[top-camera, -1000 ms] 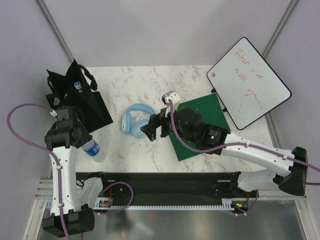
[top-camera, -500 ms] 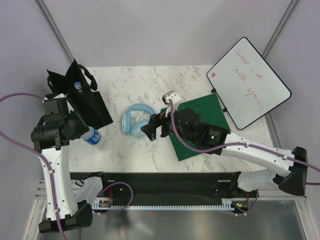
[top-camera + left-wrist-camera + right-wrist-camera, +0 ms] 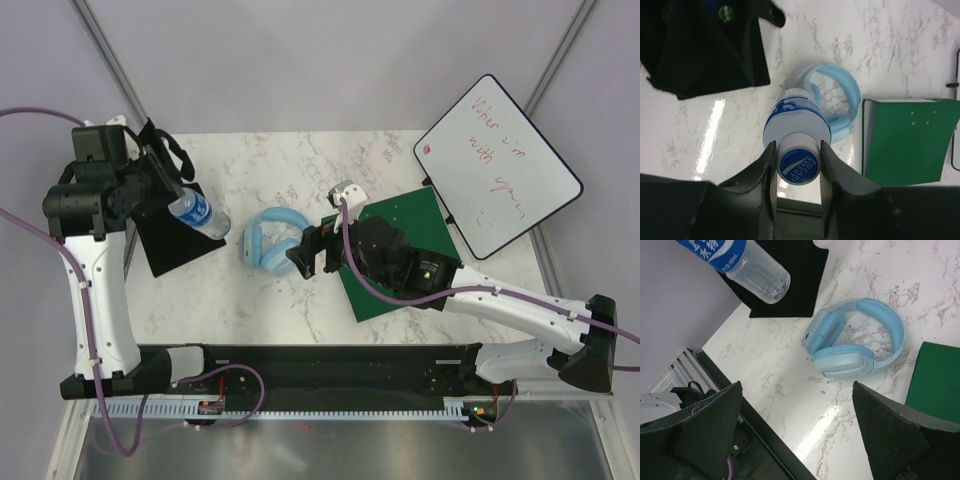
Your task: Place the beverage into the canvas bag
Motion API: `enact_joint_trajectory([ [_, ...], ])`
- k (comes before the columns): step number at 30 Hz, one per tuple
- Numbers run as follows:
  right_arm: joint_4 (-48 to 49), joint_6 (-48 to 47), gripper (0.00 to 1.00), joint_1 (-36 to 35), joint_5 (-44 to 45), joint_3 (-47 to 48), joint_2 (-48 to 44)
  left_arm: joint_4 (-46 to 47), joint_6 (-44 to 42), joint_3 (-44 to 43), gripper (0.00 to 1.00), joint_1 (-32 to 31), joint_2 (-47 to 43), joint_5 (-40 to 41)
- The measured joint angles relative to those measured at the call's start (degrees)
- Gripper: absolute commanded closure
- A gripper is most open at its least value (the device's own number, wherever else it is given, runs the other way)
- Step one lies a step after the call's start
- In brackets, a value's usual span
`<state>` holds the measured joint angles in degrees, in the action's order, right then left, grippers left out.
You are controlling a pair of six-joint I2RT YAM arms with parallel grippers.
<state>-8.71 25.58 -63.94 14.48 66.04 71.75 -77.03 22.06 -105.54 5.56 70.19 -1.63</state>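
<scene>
Your left end effector (image 3: pixel 797 150) is clamped on the blue cap of a clear plastic bottle (image 3: pixel 796 127) with a blue label. One finger presses each side of the cap, and the bottle's base points away from the wrist. From the top camera the bottle (image 3: pixel 197 213) hangs off the worktop (image 3: pixel 290 165), tilted, over the right edge of the black canvas bag (image 3: pixel 180 245). Its base aims toward the light blue headphones (image 3: pixel 272 240).

The bag lies crumpled at the far left of the worktop, with its loop handles up by the left arm. In the left wrist view a small round cap (image 3: pixel 726 10) shows among its folds.

Your right end effector (image 3: pixel 795 390) stands wide open with nothing in it, above the marble just beside the headphones (image 3: pixel 855 337). The right arm reaches across a green board (image 3: pixel 365 295). A whiteboard (image 3: pixel 497 165) with red writing leans at the far right corner.
</scene>
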Motion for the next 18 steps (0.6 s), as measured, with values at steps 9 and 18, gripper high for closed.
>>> enact_joint_trajectory([
  [9,-1.01,-1.31,0.02,0.0,3.15,0.07,-2.69,-0.28,0.13,-25.86,0.98,-4.61,14.93,2.51],
  [18,-2.43,-3.06,0.02,0.0,5.2,0.52,-3.63,1.73,0.02,-29.44,0.98,-4.52,15.72,9.33],
])
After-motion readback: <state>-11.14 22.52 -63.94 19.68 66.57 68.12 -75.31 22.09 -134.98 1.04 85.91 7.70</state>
